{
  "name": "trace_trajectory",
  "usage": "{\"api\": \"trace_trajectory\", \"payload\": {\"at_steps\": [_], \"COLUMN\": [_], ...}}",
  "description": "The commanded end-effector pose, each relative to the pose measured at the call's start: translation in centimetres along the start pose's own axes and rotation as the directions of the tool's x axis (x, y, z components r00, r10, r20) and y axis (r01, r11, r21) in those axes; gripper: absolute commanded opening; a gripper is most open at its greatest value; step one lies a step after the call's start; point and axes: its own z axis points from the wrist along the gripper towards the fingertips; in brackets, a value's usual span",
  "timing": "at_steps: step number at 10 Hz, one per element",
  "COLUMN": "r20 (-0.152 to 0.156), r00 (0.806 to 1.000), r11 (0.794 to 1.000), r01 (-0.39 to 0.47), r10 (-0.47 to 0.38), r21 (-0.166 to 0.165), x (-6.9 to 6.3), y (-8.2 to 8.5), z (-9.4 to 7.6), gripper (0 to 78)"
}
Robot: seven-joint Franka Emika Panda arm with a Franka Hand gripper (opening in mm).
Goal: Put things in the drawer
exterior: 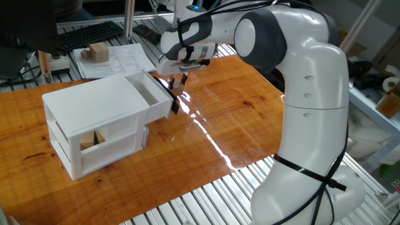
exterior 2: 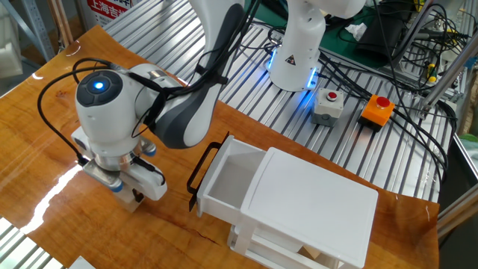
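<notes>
drawer [exterior 2: 231,173]: pulled out of the white cabinet [exterior: 94,119], its cavity open from above, nothing over it.
handle [exterior 2: 202,170]: black bar standing off the drawer front, between the drawer and the end effector [exterior 2: 136,196].
end effector: low over the bench [exterior: 237,119], just beside the handle, apart from it; it grips a light wooden block.
arm [exterior: 294,69]: its white body fills the 3 o'clock side in one fixed view, blocking approach there.
bench, 5 o'clock of the drawer: bare glossy wood, free passage.
lower tier: a tan block [exterior: 90,140] sits inside, narrow opening.
bench, 11 o'clock: papers [exterior: 115,59], block and keyboard [exterior: 87,34] crowd the far edge.
</notes>
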Motion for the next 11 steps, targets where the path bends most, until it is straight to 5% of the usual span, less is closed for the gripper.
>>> {"api": "trace_trajectory", "payload": {"at_steps": [1,11], "r20": [-0.004,-0.074], "r00": [0.999,0.992], "r11": [1.000,0.994], "r01": [-0.031,-0.102], "r10": [0.031,0.105], "r21": [0.002,0.043], "x": [0.7,2.0], "y": [1.2,3.2], "z": [-1.7,-8.2], "gripper": [1.3,1.3]}}
